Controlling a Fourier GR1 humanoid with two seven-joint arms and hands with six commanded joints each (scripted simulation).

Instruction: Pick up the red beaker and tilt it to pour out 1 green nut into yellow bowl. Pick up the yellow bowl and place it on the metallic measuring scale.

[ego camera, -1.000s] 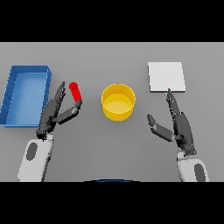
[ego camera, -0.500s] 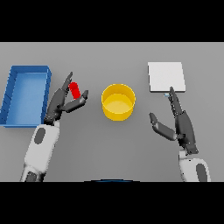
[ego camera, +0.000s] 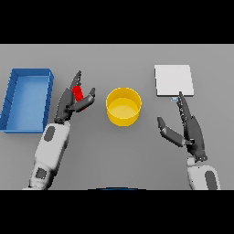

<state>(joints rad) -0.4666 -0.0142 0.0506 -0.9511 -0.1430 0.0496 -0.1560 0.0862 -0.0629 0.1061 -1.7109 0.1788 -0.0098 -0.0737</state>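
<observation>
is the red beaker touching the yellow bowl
Apart. The head view shows bare grey table between the red beaker, by the open left hand, and the yellow bowl.

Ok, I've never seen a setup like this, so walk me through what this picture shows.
You are looking down from the robot's own head at a grey table. The two white and grey arms coming in from the bottom belong to it, and each ends in a dark hand.

The left hand is still open, with its fingers and thumb on either side of a small red beaker. The right hand is open and holds nothing; it hangs just below a pale square plate, which is the scale.

Between the hands stands a yellow bowl. At the far left lies a blue tray. The beaker is still on the table.
</observation>
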